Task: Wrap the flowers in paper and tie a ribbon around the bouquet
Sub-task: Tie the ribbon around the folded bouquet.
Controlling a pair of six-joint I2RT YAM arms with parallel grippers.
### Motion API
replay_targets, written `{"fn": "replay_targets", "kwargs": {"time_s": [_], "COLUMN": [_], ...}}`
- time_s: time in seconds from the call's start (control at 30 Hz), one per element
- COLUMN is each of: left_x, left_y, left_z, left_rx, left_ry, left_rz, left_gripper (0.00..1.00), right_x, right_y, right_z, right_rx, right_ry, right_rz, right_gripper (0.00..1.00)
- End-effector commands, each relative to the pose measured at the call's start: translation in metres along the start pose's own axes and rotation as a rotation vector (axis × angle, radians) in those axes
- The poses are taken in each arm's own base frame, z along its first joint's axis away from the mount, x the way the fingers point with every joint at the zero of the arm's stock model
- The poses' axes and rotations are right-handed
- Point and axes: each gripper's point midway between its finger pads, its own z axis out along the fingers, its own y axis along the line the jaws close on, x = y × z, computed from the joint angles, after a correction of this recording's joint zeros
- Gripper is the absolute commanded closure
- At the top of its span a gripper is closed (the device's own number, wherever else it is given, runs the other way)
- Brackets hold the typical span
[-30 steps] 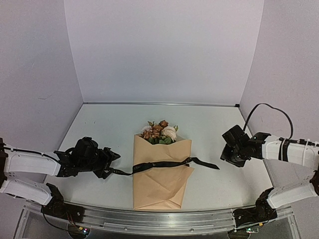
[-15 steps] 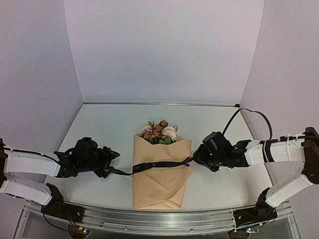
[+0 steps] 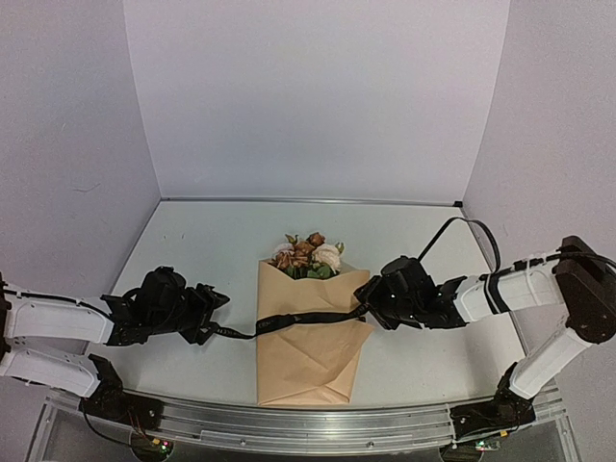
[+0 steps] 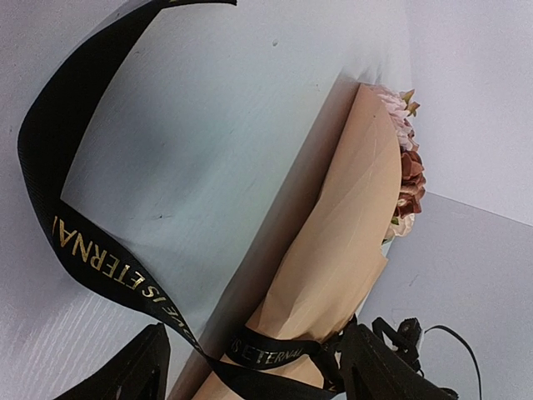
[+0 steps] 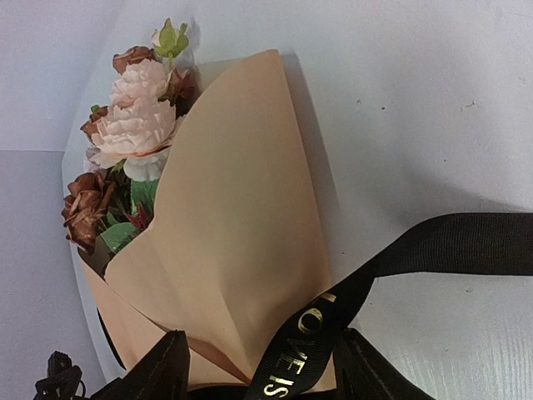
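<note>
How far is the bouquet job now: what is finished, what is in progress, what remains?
Done: the paper is folded around the flowers. In hand: the ribbon crosses the wrap, one tail at the left gripper, the other at the right gripper, both open. Remaining: tying; no knot shows.

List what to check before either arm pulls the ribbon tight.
1. The paper is folded around the flowers, blooms above its rim: ok.
2. The ribbon crosses the paper's middle: ok.
3. Knot in the ribbon: none visible, not ok.
4. The right gripper at the right tail: jaws open, ribbon running between them, not clamped: not ok.
5. The left gripper at the left tail: jaws open, the tail loops past it; whether it has a hold: cannot tell.
</note>
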Motion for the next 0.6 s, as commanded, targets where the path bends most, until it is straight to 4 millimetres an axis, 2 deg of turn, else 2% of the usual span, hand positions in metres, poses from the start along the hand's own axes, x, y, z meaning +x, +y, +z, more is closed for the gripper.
{"fn": "replay_targets", "kwargs": {"time_s": [0.0, 0.2, 0.3, 0.43, 0.57], "left_x": [0.003, 0.006, 0.012, 0.022, 0.037], "left_y": [-0.005, -0.007, -0.006, -0.003, 0.002], "left_z": [0.001, 0.005, 0.007, 0.008, 0.010], "left_rx": [0.022, 0.024, 0.025, 0.026, 0.003], "left_ry": [0.012, 0.030, 0.066, 0.090, 0.112], "left_rz": [-0.001, -0.003, -0.012, -0.034, -0.052], "left_gripper": [0.26, 0.27, 0.27, 0.27, 0.28], "right_x": [-0.002, 0.001, 0.000, -0.002, -0.004], "right_y": [0.000, 0.008, 0.008, 0.011, 0.018], "right_z": [-0.005, 0.000, -0.001, -0.006, -0.013], "right_rx": [-0.026, -0.039, -0.042, -0.052, -0.066], "right_ry": [-0.023, -0.004, -0.013, -0.022, -0.029], "right_rz": [0.041, 0.033, 0.033, 0.015, -0.012], "right_gripper": [0.38, 0.53, 0.78, 0.98, 1.00]}}
